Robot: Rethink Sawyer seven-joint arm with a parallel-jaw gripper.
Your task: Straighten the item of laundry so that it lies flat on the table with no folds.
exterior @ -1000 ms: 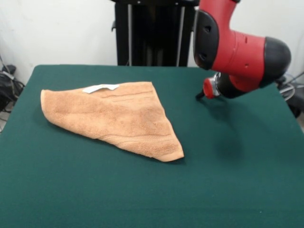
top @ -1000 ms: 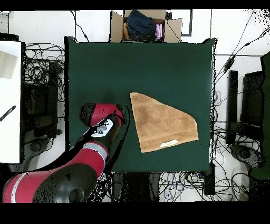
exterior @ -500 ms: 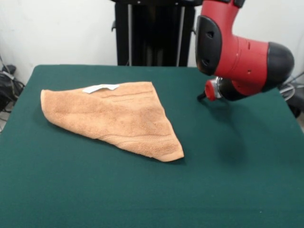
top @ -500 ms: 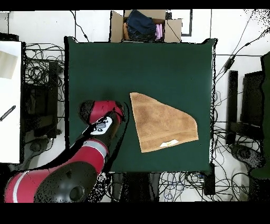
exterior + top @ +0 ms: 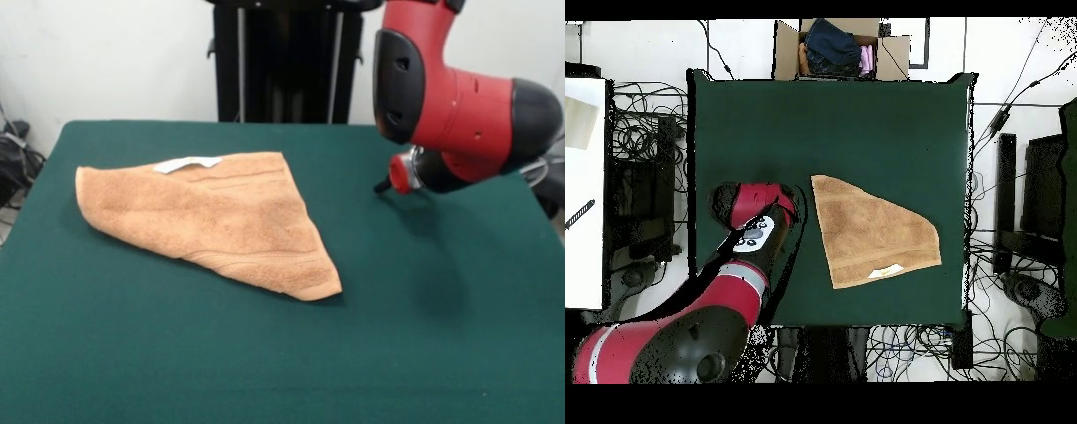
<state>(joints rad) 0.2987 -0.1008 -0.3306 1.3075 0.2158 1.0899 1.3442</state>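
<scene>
Behind table (image 5: 865,110), box (image 5: 787,52) holds dark clothes (image 5: 833,45).

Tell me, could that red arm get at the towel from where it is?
Probably yes: the arm hangs beside the towel, apart from it, and only bare table lies between them.

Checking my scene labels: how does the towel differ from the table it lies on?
The towel is light orange-tan terry; the table is dark green and smooth-looking. The towel is folded into a rough triangle with a white label at one edge; the table is rectangular and far larger. The towel shows ridges and a hemmed band; the table looks flat. Both are cloth-surfaced.
</scene>
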